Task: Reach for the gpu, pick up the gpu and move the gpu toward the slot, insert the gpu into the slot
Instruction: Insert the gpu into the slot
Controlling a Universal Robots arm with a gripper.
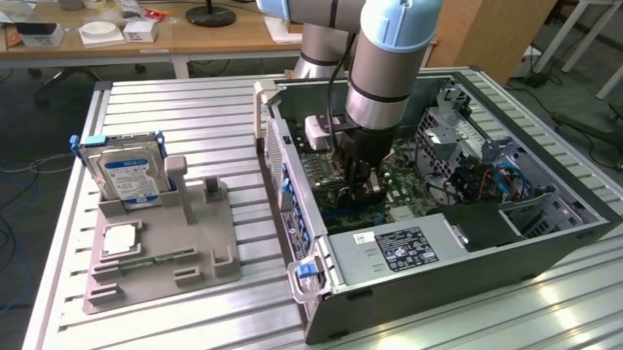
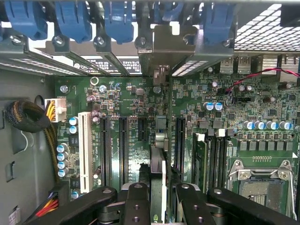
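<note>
Inside the open computer case (image 1: 545, 233) my gripper (image 1: 360, 186) reaches down over the green motherboard (image 2: 131, 98). In the wrist view the gpu (image 2: 159, 140) stands edge-on between the fingers (image 2: 137, 197) of my gripper (image 2: 158, 187), which is shut on it. Its silver bracket (image 2: 171, 47) lies against the case's rear wall, between the blue clips. The card runs parallel to the long black slots (image 2: 123, 150) on either side. The slot right beneath it is hidden by the card's edge, so I cannot tell whether the card sits in it.
A white slot (image 2: 85, 150), memory strips (image 2: 211, 159) and the processor socket (image 2: 258, 187) flank the card. Sleeved cables (image 2: 23, 117) lie near the case wall. On the table, a grey holder (image 1: 160, 270) carries a hard drive (image 1: 127, 175) and a processor chip (image 1: 119, 239).
</note>
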